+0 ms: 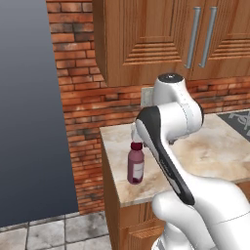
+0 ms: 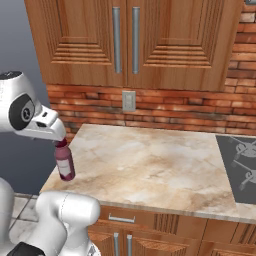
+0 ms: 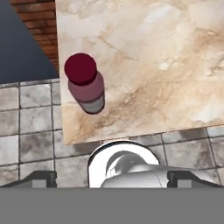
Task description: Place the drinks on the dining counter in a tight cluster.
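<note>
Two dark fingertips of the gripper point(image 3: 112, 177) stand spread wide at the hand view's bottom edge, holding nothing. Up at about eleven o'clock from them stands the juice bottle point(image 3: 85, 85), upright, maroon cap toward the camera, near the corner of the marble counter point(image 3: 166, 65). Beyond the counter edge lies the grey tiled floor point(image 3: 26, 127). Wooden wall cabinets point(image 2: 135, 42) hang above.
</note>
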You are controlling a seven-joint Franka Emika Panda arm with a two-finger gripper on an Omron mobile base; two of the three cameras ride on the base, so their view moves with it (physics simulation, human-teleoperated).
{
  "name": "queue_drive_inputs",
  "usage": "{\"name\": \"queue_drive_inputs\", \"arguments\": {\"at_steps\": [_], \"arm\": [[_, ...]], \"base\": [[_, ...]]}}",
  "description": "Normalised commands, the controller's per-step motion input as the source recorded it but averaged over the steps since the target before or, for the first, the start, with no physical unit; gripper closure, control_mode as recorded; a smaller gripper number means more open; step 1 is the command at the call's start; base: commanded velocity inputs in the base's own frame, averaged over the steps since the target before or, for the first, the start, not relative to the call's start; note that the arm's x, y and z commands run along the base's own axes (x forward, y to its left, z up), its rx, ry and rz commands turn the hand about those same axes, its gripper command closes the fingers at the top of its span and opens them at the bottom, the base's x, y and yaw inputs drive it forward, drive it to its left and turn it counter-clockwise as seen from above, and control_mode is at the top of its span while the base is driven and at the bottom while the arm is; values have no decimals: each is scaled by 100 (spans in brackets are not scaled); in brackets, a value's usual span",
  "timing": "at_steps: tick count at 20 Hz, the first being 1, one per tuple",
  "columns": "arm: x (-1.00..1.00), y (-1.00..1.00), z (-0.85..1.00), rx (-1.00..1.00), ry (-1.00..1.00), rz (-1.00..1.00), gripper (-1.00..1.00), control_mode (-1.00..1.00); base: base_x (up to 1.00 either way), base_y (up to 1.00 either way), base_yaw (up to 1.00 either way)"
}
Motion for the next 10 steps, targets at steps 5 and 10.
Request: {"name": "queue_drive_inputs", "arguments": {"at_steps": [5,10], "arm": [[25,11,-24,4,0,0,-100,-100],[32,10,-15,0,0,0,-100,-100]], "base": [[0,0,0],[0,0,0]]}}
